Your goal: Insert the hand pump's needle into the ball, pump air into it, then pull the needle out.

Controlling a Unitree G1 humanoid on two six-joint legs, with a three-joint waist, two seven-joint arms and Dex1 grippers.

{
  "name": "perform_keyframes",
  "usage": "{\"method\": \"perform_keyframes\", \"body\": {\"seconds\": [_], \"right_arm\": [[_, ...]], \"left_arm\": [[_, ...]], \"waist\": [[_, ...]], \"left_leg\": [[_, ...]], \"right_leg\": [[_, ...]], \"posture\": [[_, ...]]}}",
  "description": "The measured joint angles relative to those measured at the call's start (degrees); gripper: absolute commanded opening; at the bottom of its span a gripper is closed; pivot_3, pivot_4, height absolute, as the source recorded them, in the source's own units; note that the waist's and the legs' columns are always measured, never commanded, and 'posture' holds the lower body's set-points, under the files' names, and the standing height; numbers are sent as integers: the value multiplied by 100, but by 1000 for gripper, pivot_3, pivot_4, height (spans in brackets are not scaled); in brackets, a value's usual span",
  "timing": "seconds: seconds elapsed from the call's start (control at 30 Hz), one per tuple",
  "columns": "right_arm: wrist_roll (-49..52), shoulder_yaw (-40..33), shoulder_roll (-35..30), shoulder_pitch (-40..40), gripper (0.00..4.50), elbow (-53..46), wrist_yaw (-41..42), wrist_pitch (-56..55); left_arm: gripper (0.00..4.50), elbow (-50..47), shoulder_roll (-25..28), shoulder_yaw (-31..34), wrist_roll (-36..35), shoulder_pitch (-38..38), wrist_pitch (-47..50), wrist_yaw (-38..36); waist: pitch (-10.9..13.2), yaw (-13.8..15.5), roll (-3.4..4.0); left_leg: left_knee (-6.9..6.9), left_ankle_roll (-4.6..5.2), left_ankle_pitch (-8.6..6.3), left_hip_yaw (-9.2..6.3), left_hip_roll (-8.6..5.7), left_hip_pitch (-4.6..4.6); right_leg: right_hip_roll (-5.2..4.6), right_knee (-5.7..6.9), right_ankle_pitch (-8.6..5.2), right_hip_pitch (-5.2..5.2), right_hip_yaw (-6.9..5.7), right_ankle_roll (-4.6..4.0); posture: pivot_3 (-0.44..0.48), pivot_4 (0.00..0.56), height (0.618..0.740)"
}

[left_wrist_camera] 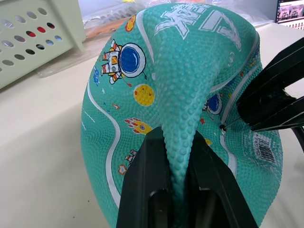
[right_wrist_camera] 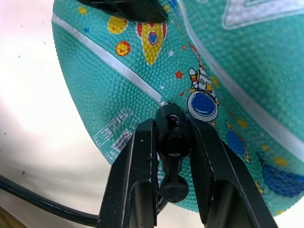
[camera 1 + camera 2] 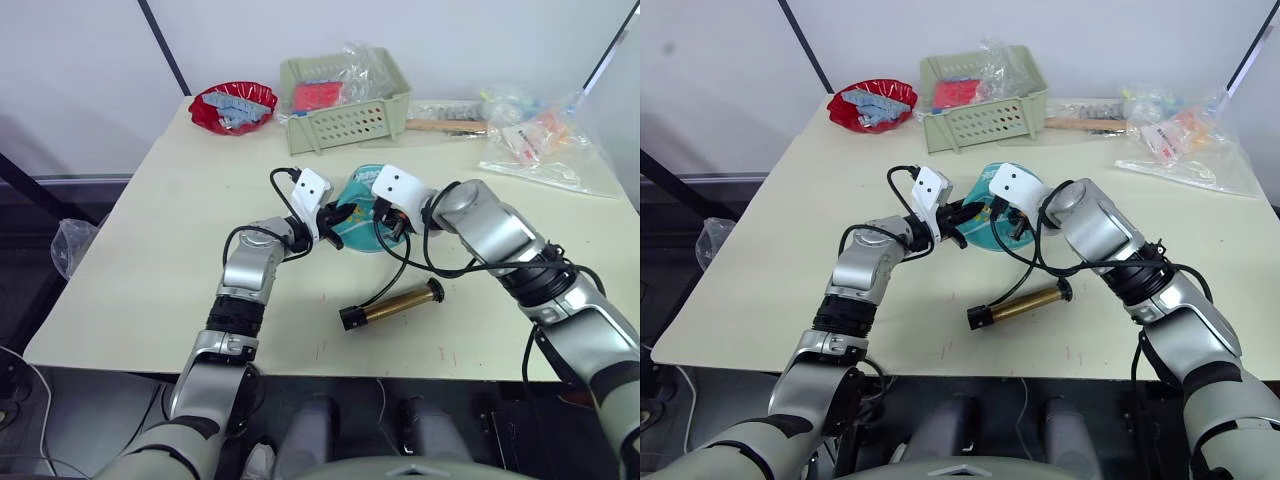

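While the ball (image 1: 190,95) sat partly deflated near the table's (image 3: 150,250) centre, the left gripper (image 1: 178,190) pinched a raised fold of its teal skin, the 2 black fingers (image 1: 142,190) narrow around that ridge. From the head camera, this gripper reached the ball from 9 o'clock and the right gripper (image 2: 173,156) from 3 o'clock. The right gripper's fingers were clamped on the small black fitting of the needle (image 2: 173,130), whose tip met the ball's surface beside a white seam line; in the left wrist view a thin pin touched a small dark hole (image 1: 222,127) just beside the barcode label (image 1: 263,147). How deep the pin sat could not be told.

The hand pump (image 3: 392,304) lay flat on the table at 6 o'clock of the ball, apart from it, with its black hose (image 3: 395,265) curving up toward the right gripper. At 12 o'clock of the ball stood a pale green basket (image 3: 345,120), with a red bowl (image 3: 233,107) at 10 o'clock. A wooden-handled tool (image 3: 445,125) and clear plastic bags (image 3: 545,150) lay toward 2 o'clock.
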Motion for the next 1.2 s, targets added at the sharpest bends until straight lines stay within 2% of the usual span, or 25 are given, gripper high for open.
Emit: {"method": "perform_keyframes", "body": {"seconds": [0.1,0.33,0.43,0.8,0.97,1.2], "right_arm": [[-152,138,103,-134,414,324,174,-102],[-510,216,440,-317,414,1109,478,-505],[-676,200,623,-336,414,1425,511,-718],[-1123,124,1194,-566,414,2569,693,-1313],[-1209,-171,1516,-695,414,3138,645,-1473],[-1415,-283,1730,-811,414,3544,676,-1640]], "left_arm": [[0,79,5,2,2,9,-26,23],[0,117,24,12,19,37,-26,108],[0,181,35,17,30,46,-22,148],[0,328,34,123,103,97,-33,277],[0,305,36,185,118,181,-37,292],[0,244,19,230,131,248,-34,293]], "waist": [[0,-33,-1],[-21,-85,-9],[-23,-108,-12],[-102,-221,-28],[-125,-235,-48],[-129,-241,-45]], "left_leg": [[-4,1,-1,0,1,58],[-4,1,-1,-7,1,95],[-14,1,-1,-8,2,155],[-15,0,-1,-32,0,196],[-37,-1,-2,-25,0,235],[-44,-2,-2,-23,0,246]], "right_leg": [[0,-7,-3,59,-1,0],[3,-1,-2,86,4,-1],[3,-4,-7,140,12,0],[11,-1,-21,157,27,14],[14,-1,-25,172,45,10],[16,-1,-27,173,55,9]], "posture": [[0,150,740],[0,150,740],[0,150,740],[0,150,740],[0,150,740],[0,150,740]]}}
